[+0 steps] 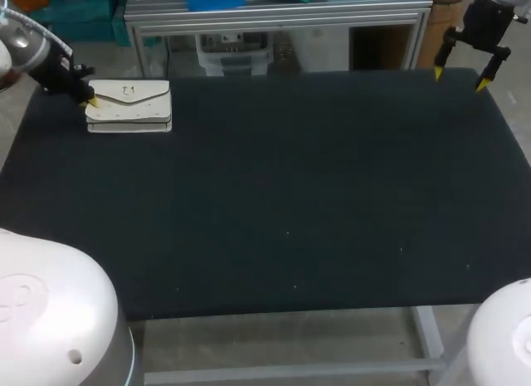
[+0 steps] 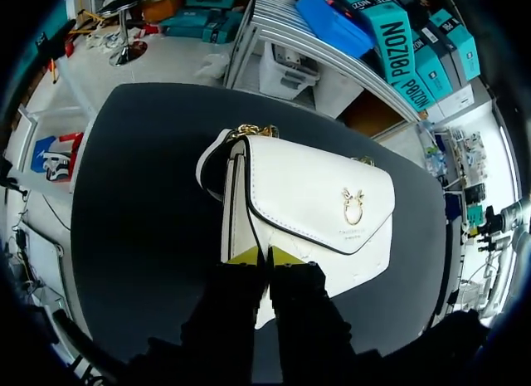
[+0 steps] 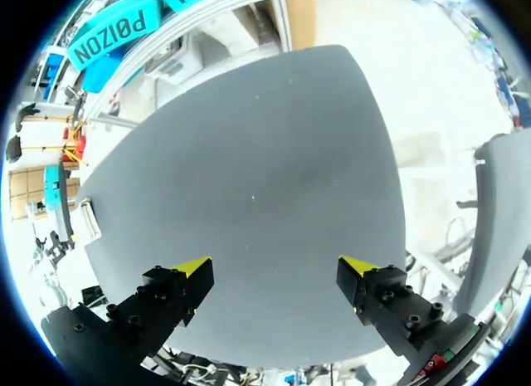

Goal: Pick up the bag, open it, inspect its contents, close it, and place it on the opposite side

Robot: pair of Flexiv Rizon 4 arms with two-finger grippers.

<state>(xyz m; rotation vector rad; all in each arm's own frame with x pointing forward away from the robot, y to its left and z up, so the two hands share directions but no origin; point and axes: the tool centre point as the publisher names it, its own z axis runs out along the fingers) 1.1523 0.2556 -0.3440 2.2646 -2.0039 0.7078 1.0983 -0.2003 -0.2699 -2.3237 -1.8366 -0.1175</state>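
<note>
Head view showed a white handbag (image 1: pixel 133 104) with a gold clasp lying flat at the far left corner of the dark desk (image 1: pixel 282 203). The left hand (image 1: pixel 90 101) was at the bag's left end, its yellow tips nearly together and pinching the bag's edge. The right hand (image 1: pixel 460 77) hung over the far right corner, spread wide and holding nothing.

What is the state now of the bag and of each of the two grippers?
white handbag: flap closed, lying flat on the table.
left gripper: shut on the handbag's edge.
right gripper: open, empty, above the table's far corner.
</note>
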